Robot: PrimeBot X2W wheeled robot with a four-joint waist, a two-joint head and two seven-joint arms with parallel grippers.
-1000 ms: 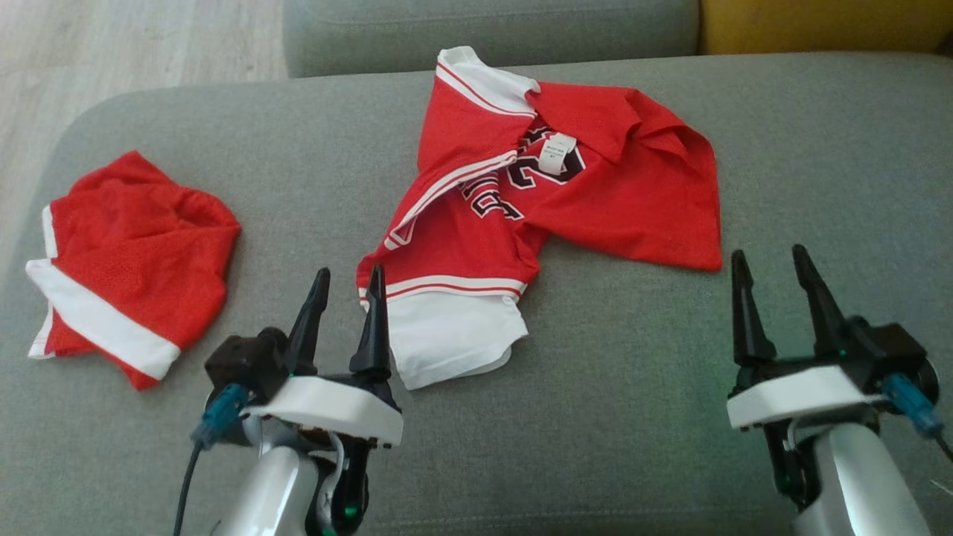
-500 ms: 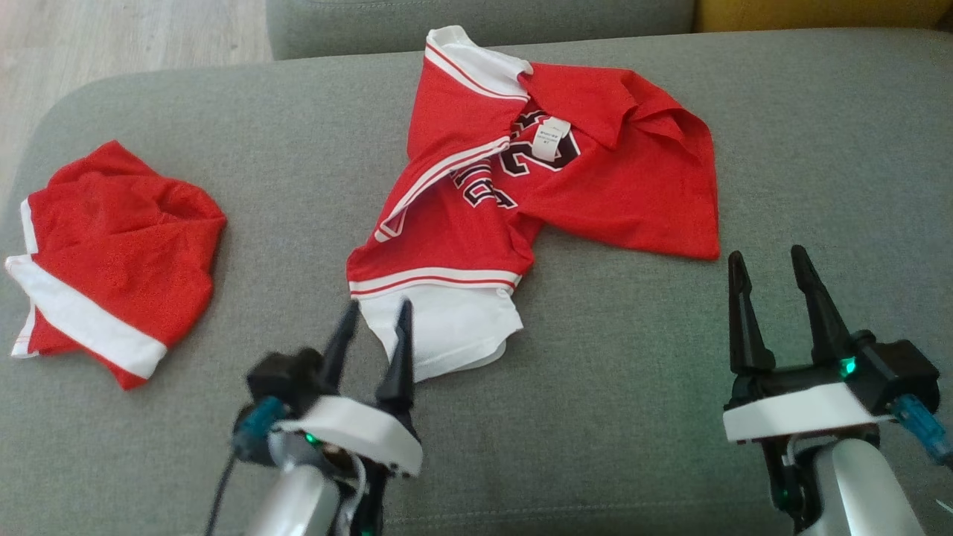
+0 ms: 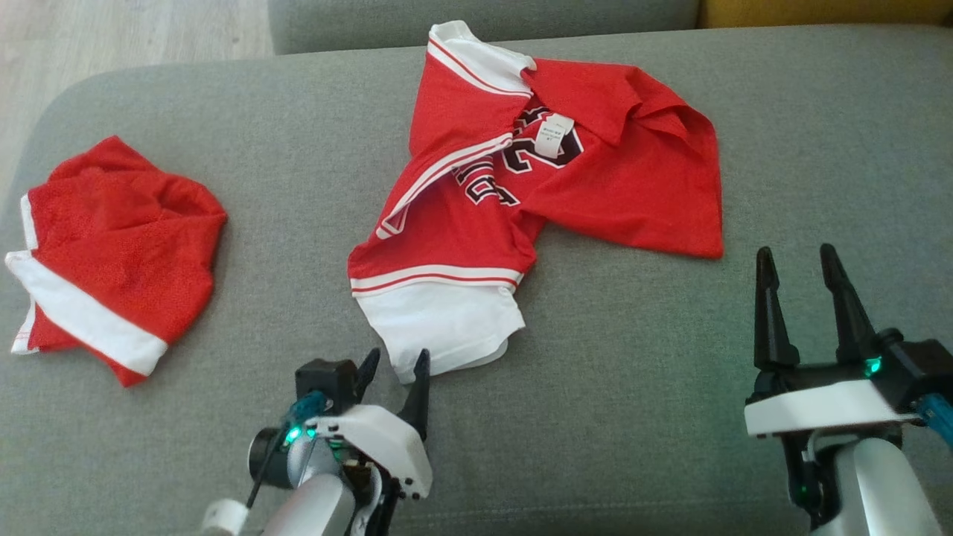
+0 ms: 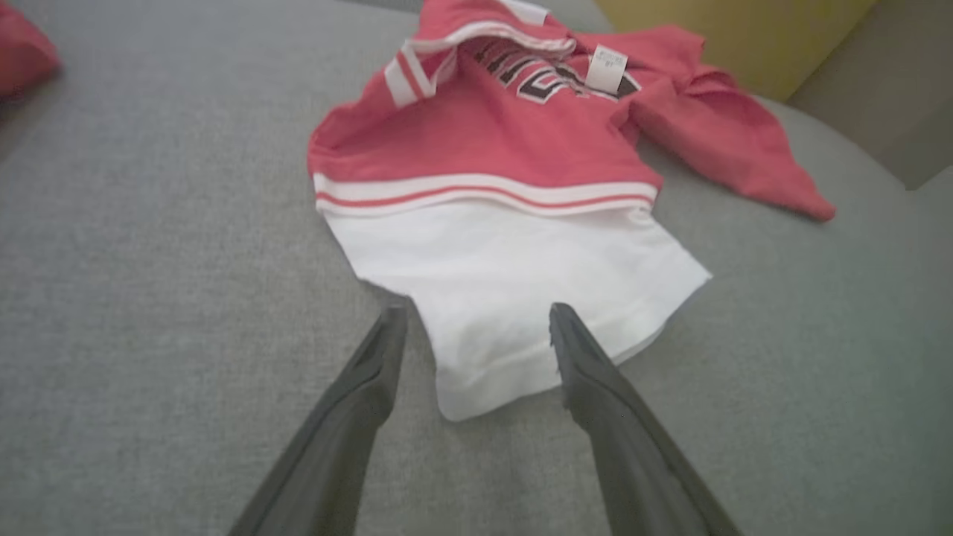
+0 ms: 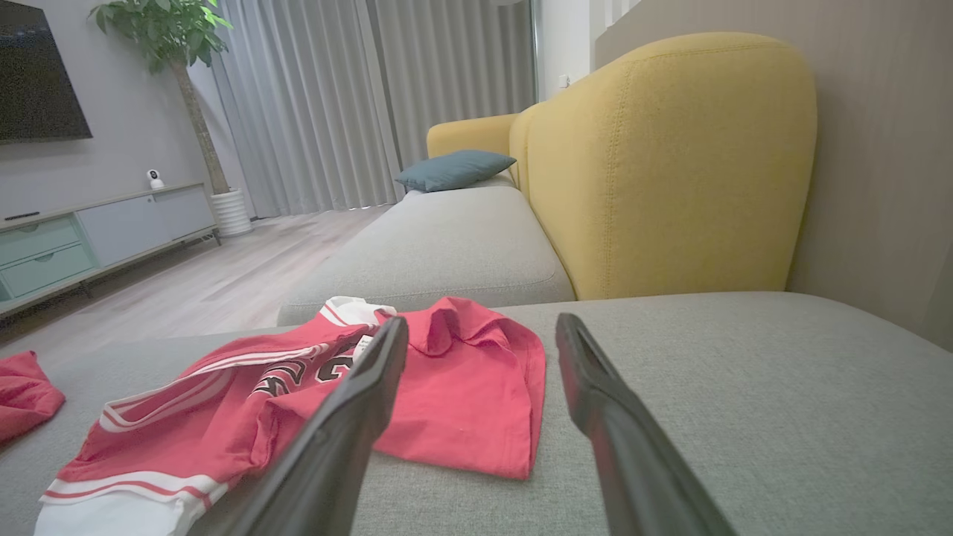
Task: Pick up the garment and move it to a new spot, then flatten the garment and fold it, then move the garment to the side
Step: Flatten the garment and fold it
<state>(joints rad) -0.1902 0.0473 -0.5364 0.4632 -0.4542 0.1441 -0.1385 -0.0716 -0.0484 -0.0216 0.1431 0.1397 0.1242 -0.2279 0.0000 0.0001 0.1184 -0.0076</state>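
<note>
While both hands are held open and empty, the garment [image 3: 476, 223] is seen crumpled near the middle of the sofa cushion [image 3: 633, 372], white end toward the near edge, collar end toward the far edge. Long axis is judged near-to-far, with a red flap spread toward the right edge. At the white end the left hand [image 3: 397, 356] is placed just short, fingers wide apart. In the left wrist view the white corner is lined up between the fingertips; contact cannot be confirmed. Near the flap's near corner the right hand [image 3: 795, 251] is parked, clear of it. Left arm is judged the nearer one. Pick-up is not yet started; a short forward-and-down reach onto the white corner is expected to be needed. A second red piece [image 3: 112, 246] is seen by the left edge, well apart.
</note>
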